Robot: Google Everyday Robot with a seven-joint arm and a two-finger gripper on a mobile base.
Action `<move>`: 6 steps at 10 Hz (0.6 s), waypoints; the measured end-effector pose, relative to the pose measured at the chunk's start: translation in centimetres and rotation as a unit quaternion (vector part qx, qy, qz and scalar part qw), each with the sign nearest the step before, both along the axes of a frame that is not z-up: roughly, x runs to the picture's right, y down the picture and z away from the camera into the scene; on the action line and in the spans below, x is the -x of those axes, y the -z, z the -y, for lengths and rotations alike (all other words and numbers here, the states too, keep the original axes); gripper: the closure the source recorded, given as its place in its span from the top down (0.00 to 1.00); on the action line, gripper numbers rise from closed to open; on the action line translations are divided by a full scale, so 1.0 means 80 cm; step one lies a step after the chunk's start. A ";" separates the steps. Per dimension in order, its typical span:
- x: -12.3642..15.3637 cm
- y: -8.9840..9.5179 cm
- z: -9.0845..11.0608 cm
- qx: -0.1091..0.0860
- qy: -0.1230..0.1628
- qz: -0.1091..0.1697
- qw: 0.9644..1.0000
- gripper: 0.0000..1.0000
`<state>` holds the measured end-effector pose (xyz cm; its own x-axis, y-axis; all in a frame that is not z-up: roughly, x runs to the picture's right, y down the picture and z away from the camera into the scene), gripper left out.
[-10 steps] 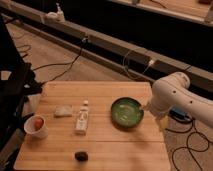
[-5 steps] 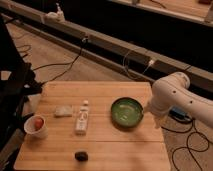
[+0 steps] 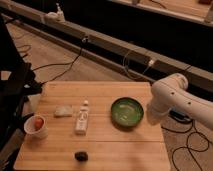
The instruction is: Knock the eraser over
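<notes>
The eraser (image 3: pixel 81 156) is a small black rounded block lying near the front edge of the wooden table (image 3: pixel 130 150), left of centre. My white arm comes in from the right. Its lower end with the gripper (image 3: pixel 152 118) hangs at the table's right edge, just right of the green bowl (image 3: pixel 127 111). The gripper is far from the eraser, to its right and further back, and nothing shows in it.
A long white tube-like object (image 3: pixel 82 120) lies mid-table behind the eraser. A pale flat lump (image 3: pixel 63 111) lies to its left. A white cup (image 3: pixel 36 127) with something orange-red in it stands at the left edge. Cables run across the floor behind and to the right.
</notes>
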<state>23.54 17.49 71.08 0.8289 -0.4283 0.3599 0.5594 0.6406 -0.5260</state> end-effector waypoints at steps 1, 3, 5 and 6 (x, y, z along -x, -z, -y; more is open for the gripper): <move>0.010 -0.004 -0.019 0.020 0.011 0.011 1.000 0.00; 0.030 -0.009 -0.052 0.058 0.016 0.036 0.998 0.00; 0.058 -0.010 -0.082 0.095 0.015 0.068 0.993 0.00; 0.076 -0.008 -0.097 0.116 0.016 0.089 0.989 0.00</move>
